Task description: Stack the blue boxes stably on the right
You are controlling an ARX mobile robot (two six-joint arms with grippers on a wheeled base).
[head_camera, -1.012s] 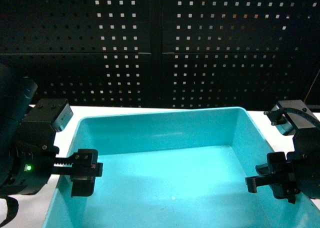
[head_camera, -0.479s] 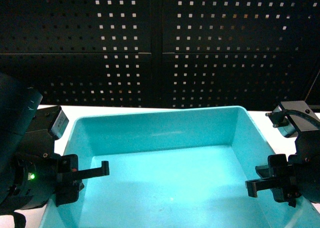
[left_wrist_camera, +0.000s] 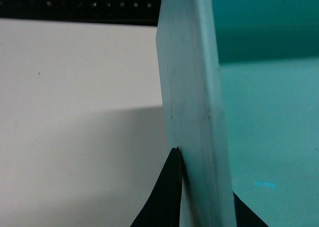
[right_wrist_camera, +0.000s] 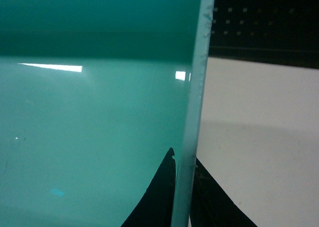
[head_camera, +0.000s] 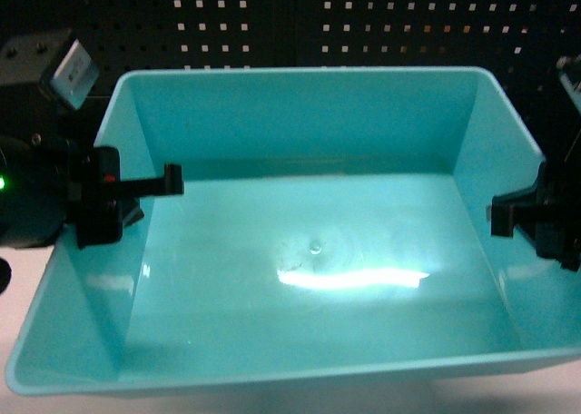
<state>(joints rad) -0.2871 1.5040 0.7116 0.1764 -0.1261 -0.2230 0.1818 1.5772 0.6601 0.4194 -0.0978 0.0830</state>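
One light turquoise blue box [head_camera: 309, 251] fills the head view, held up off the table with its open side tilted toward the camera and nothing inside. My left gripper [head_camera: 136, 196] is shut on its left wall [left_wrist_camera: 192, 87], one finger inside and one outside. In the left wrist view the gripper [left_wrist_camera: 204, 187] pinches that rim. My right gripper [head_camera: 531, 223] is shut on the right wall [right_wrist_camera: 197, 87] in the same way. The right wrist view shows the gripper [right_wrist_camera: 183, 157] pressed against both faces of that thin rim.
A white table [left_wrist_camera: 75, 112] lies under and beside the box, seen again on the right [right_wrist_camera: 259, 137]. A black pegboard wall [head_camera: 318, 14] stands close behind.
The box has risen from the table and now looms large and tilted in the head view. My left gripper, beside the wall a second ago, now clamps it; the right kept its hold.
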